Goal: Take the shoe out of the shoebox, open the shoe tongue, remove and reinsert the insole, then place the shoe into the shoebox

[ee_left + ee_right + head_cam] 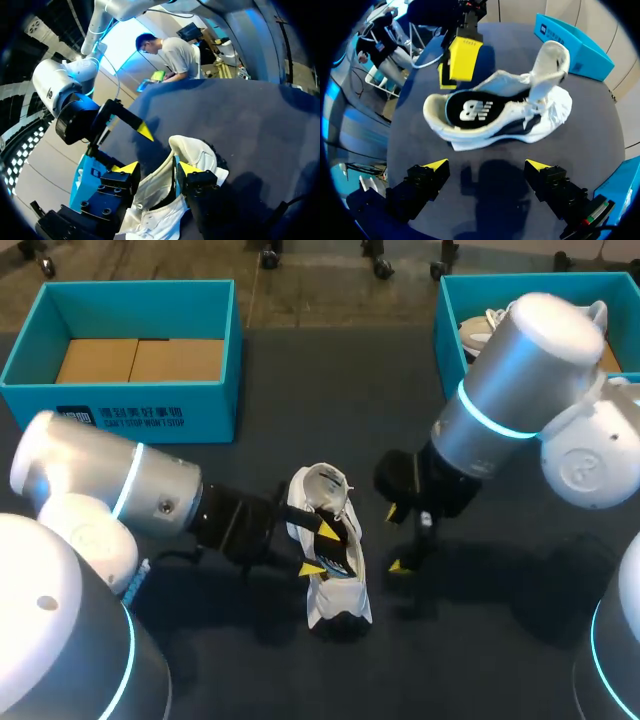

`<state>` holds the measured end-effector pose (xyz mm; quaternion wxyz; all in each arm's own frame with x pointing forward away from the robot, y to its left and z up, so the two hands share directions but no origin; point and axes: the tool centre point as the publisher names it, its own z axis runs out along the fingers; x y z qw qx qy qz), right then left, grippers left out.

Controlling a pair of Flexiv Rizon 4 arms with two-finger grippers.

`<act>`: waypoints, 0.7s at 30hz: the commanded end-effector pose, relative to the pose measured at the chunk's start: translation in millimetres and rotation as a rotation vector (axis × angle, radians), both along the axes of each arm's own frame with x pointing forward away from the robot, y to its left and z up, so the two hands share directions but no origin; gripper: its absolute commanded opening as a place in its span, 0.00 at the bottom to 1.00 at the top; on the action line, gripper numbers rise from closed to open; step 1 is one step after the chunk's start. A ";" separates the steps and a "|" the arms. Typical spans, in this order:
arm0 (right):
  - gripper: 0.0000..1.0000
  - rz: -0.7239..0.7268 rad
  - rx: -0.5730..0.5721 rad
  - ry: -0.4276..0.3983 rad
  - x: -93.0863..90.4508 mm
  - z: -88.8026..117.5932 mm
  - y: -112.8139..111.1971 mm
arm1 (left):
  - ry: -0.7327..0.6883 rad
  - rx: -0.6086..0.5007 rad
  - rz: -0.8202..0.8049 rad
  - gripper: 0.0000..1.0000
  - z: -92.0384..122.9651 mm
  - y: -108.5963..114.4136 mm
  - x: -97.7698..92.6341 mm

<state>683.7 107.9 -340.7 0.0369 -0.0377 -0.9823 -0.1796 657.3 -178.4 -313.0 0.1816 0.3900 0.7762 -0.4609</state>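
The right arm covers much of the right shoebox (pixel 447 310) at the far right; of the second shoe (pixel 480 332) inside it only a pale sliver shows. The left arm's dark wrist hides the worktop (pixel 330 390) just left of the shoe (pixel 338 595). The shoe stands out of both boxes in the middle of the worktop, heel near and toe far.

From above, its toe is lost under the raised tongue (pixel 320 485), and the yellow tips cover part of its opening. The right wrist view is plainer: the tongue (pixel 547 62) stands up and the dark insole (pixel 467 110) lies in the heel.

The left hand (pixel 318 549) is at the shoe's left rim. Its fingers are spread along the shoe's length rather than across it, with no clamp to be seen. Whether either tip touches the rim cannot be told.

The right hand (pixel 395 538) hangs just right of the shoe, fingers wide apart and clear of it. A strip of bare worktop lies between them (pixel 486 165) and the sole.

The left shoebox (pixel 130 405) sits at the far left, well apart from the shoe, its brown floor showing. Bare worktop runs between the two boxes and on to the far edge. Near the shoe's heel the worktop is open too, hemmed by arm housings at both near corners.
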 end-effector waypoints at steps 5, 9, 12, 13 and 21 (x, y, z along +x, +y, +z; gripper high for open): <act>1.00 0.031 0.014 -0.020 -4.2 35.7 -50.8 | -0.002 0.229 -0.111 0.49 18.7 5.7 2.2; 1.00 0.067 0.017 -0.032 -5.8 41.5 -63.2 | -0.018 0.309 -0.130 0.48 22.4 8.4 2.7; 1.00 0.066 0.020 -0.028 -6.7 42.9 -66.4 | 0.003 0.400 -0.174 0.51 25.0 12.1 3.3; 1.00 0.066 0.020 -0.028 -6.7 42.9 -66.4 | 0.014 0.439 -0.196 0.59 26.6 14.9 3.2; 1.00 0.066 0.020 -0.028 -6.7 42.9 -66.4 | 0.044 0.593 -0.277 0.47 40.6 26.2 -1.8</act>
